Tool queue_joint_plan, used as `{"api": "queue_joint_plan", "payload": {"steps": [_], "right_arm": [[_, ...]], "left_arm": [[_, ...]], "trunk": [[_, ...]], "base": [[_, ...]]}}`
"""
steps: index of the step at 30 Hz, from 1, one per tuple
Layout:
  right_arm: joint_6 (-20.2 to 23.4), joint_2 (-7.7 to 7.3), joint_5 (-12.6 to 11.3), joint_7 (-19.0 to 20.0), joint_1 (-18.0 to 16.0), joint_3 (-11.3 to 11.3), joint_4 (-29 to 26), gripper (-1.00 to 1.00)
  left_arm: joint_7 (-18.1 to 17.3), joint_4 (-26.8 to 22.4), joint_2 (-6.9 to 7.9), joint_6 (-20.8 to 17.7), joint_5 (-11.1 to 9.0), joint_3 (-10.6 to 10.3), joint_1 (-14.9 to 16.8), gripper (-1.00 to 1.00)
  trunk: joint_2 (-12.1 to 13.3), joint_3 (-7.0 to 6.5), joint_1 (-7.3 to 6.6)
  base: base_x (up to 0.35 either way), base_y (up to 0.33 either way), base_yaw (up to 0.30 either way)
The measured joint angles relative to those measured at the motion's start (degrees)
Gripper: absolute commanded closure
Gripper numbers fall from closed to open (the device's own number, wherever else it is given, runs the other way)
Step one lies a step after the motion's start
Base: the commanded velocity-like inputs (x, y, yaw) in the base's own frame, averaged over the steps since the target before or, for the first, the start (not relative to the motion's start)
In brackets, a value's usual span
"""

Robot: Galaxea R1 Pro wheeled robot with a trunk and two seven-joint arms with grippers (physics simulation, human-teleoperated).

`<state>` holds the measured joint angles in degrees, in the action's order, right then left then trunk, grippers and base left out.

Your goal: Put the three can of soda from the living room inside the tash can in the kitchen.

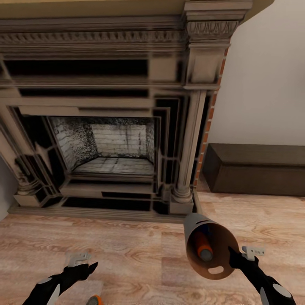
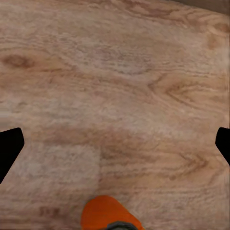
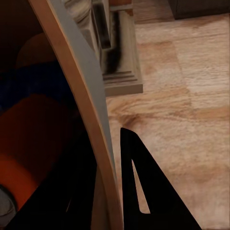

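Note:
My right gripper (image 1: 234, 256) is shut on the rim of the light grey trash can (image 1: 194, 223), which hangs tilted above the wood floor with its tan inside facing me. An orange soda can (image 1: 202, 245) lies inside it, with a sliver of the blue can (image 1: 206, 231) beside it. The right wrist view shows the rim (image 3: 79, 96) between the fingers, and the blue can (image 3: 43, 81) and the orange can (image 3: 33, 139) inside. A second orange can (image 1: 95, 300) stands on the floor just below my open left gripper (image 1: 87, 267). Its top (image 2: 110, 214) shows in the left wrist view.
The ornate dark fireplace (image 1: 106, 127) with its tan mantel rises straight ahead, with its column base (image 1: 182, 199) close to the bin. Red brick (image 1: 207, 131) edges it, and a long dark low bench (image 1: 258, 167) stands along the right wall. Light wood floor (image 1: 140, 254) lies between my arms.

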<state>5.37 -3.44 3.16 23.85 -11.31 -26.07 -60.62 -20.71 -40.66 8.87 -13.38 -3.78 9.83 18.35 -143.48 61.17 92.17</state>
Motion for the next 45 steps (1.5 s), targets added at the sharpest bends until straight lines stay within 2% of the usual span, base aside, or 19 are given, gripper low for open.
{"api": "queue_joint_plan", "payload": {"steps": [2,3,5,9,19,29,37,45], "right_arm": [[0.0,0.0,0.0,0.0,0.0,0.0,0.0,1.0],[0.0,0.0,0.0,0.0,0.0,0.0,0.0,1.0],[0.0,0.02,0.0,0.0,0.0,0.0,0.1,1.0],[0.0,0.05,0.0,0.0,0.0,0.1,0.1,1.0],[0.0,0.09,0.0,0.0,0.0,0.3,0.3,1.0],[0.0,0.09,0.0,0.0,0.0,0.3,0.3,1.0],[0.0,0.09,0.0,0.0,0.0,0.3,0.3,1.0],[0.0,0.09,-0.1,0.0,0.0,0.3,0.3,1.0]], "left_arm": [[0.3,0.2,-0.2,-0.4,0.1,-3.1,0.0,-1.0],[1.0,1.0,-0.31,-0.8,0.1,-6.2,0.0,-1.0],[2.4,2.4,-0.46,-1.4,0.0,-9.6,0.1,-1.0],[4.4,3.8,-0.57,-3.1,-0.2,-12.2,0.3,-1.0],[7.4,4.3,-0.91,-6.1,-0.3,-13.1,0.5,-1.0],[8.0,4.3,-1.29,-6.5,-0.5,-13.2,0.4,-1.0],[8.1,4.3,-1.31,-6.5,-0.4,-13.2,0.4,-1.0],[8.1,4.3,-1.31,-6.2,-0.4,-13.3,0.4,-1.0]], "trunk": [[0.0,0.44,0.05],[0.0,0.67,0.08],[-0.1,1.11,0.13],[-0.1,1.99,0.23],[-0.3,4.21,0.49],[-0.3,4.22,0.49],[-0.4,5.98,0.7],[-0.4,5.99,0.69]], "base": [[0.0,0.0,0.0],[0.0,0.0,0.0],[0.0,0.0,0.0],[0.0,0.0,0.0],[0.0,0.0,0.0],[0.0,0.0,0.0],[0.0,0.0,0.0],[0.0,0.0,0.0]]}}
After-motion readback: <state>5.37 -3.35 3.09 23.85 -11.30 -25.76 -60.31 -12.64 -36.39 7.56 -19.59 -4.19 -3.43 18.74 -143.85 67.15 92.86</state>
